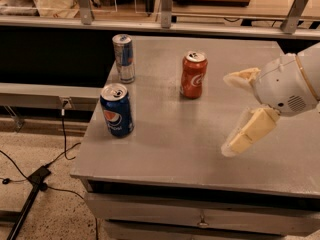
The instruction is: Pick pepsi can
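Observation:
The pepsi can [116, 110] is dark blue with a round red-white-blue logo and a silver top. It stands upright near the left front edge of the grey table [180, 149]. My gripper [234, 113] is over the right part of the table, well to the right of the can. Its two pale fingers [249, 132] are spread apart and hold nothing. The white arm body reaches in from the right edge.
A slim blue-and-silver can [123, 58] stands at the table's back left. A red-orange can [193, 74] stands near the middle back. A raised rail with metal posts [165, 6] runs behind the table. Cables and a stand base [30, 184] lie on the floor at left.

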### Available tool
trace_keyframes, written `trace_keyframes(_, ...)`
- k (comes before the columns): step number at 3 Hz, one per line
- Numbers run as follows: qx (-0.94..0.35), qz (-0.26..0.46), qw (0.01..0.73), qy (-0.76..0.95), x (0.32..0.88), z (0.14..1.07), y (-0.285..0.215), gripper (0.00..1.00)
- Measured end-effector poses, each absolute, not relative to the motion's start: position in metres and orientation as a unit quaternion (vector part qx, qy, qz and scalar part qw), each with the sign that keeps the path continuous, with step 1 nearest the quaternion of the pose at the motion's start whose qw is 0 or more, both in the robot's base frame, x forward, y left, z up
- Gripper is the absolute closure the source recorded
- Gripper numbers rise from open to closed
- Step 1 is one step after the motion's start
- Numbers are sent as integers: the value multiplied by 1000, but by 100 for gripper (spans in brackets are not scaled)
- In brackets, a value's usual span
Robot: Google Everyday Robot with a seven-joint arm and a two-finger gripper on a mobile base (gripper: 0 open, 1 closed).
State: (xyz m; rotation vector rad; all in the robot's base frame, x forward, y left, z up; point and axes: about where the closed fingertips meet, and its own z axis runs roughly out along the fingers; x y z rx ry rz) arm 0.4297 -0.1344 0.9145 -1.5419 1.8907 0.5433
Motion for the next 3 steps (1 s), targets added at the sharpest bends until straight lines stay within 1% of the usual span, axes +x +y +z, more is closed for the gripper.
trace_keyframes(2,-581,275,387,661,430,900,-51,0)
trace_keyframes(3,-575,300,410,641,434,894,-8,0)
